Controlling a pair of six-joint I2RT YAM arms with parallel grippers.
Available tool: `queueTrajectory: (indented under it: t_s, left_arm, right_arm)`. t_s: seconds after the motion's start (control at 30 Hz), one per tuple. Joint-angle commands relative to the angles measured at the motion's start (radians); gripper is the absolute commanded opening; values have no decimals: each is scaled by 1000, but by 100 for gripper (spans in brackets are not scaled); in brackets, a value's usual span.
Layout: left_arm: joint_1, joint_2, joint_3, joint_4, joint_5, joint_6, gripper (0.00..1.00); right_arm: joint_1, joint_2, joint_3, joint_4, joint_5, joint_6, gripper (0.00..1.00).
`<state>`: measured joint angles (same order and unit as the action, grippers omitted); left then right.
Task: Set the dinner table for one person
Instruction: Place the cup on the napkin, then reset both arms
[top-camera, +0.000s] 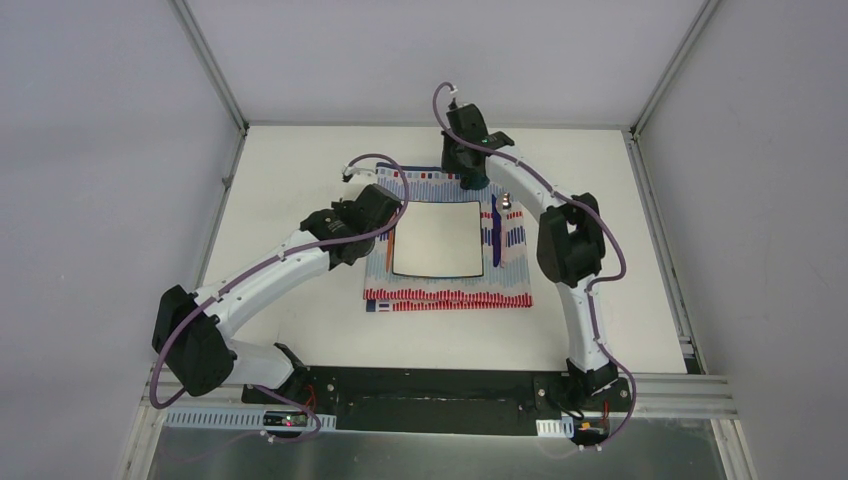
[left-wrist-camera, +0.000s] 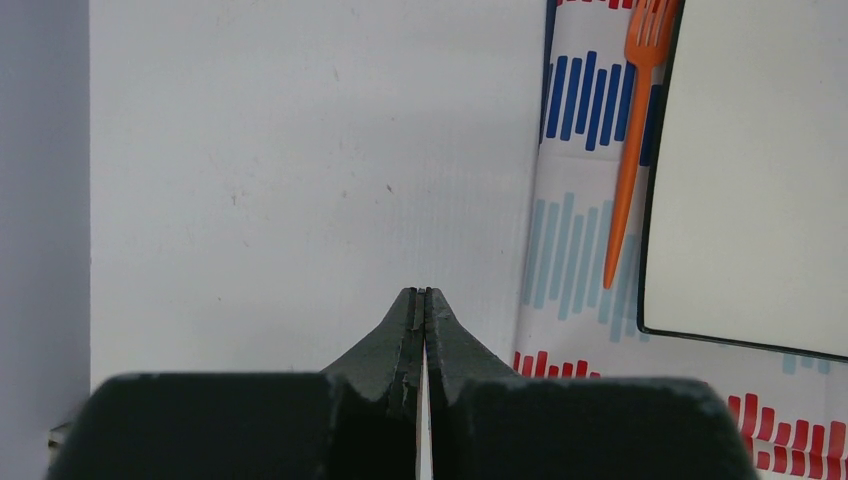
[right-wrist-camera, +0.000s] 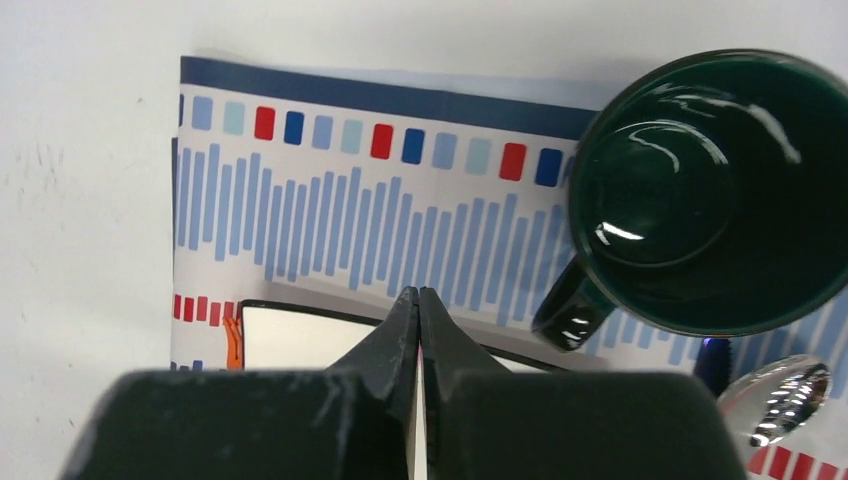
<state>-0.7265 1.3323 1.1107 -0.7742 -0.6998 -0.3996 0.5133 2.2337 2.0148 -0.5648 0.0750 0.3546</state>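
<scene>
Pinching shut on nothing, the right gripper (right-wrist-camera: 418, 295) hangs over the striped cloth (right-wrist-camera: 380, 230), near the dark green mug (right-wrist-camera: 700, 190). The left gripper (left-wrist-camera: 420, 295), likewise closed and empty, hovers over the bare dinner table (left-wrist-camera: 300, 150), to the left of the orange fork (left-wrist-camera: 630, 150) and white plate (left-wrist-camera: 760, 170). The table lies beneath everything, a matte white slab that looks rigid and fixed: a surface to set things on, offering no hold. No brand, label or writing is legible anywhere.
</scene>
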Motion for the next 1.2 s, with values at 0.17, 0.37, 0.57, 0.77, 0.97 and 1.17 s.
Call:
queueTrajectory:
  t_s: [0.17,0.37,0.57,0.77,0.97,1.17]
  left_arm:
    - [8,-64,-24,20,22,-10,0]
    - [9,-64,-36,30,26,-11,0]
    - [9,-65,-37,34,25,-5,0]
    - [9,-55,-34,37,29,-4,0]
    - [9,-53,-33,41,42,-5,0]
    - [9,-55,-38,41,46,-7,0]
  right_arm:
    - [29,15,-2,10,100,-27,0]
    - [24,78,93,-92,151,-46,0]
    - [21,80,88,-136,180,-28,0]
    - [21,32,20,-139,228,-10,0]
    - [21,-12,-55,-151,341,6,0]
    - [17,-43,-115,-144,410,11,0]
